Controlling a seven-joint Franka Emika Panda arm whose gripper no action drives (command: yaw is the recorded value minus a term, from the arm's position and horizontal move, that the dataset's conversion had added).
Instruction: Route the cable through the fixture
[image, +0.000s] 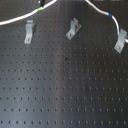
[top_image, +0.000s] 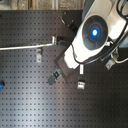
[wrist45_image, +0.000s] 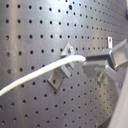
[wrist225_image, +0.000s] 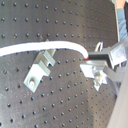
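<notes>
The cable (image: 20, 18) is a thin white cord that runs from the first exterior view's left edge up to its green band (image: 39, 9). There my gripper (image: 47, 3) is shut on it at the top edge. A further stretch with the blue band (image: 111, 17) drops to the right-hand clip (image: 120, 41). The fixture (image: 73, 28), the upright silver clip on the left, stands free in front of the cable. Both wrist views show the cable (wrist45_image: 40, 75) (wrist225_image: 45, 46) held in the gripper (wrist45_image: 89, 61) (wrist225_image: 93, 58) and crossing over a grey clip (wrist45_image: 60, 74) (wrist225_image: 40, 67). I cannot tell which clip that is.
A leaning grey clip stands near the first exterior view's middle. The black perforated board (image: 65, 90) stretches towards the front. In the second exterior view the white arm (top_image: 92, 32) covers the upper right, and the clips (top_image: 38, 56) (top_image: 54, 77) (top_image: 81, 83) lie below the cable (top_image: 22, 47).
</notes>
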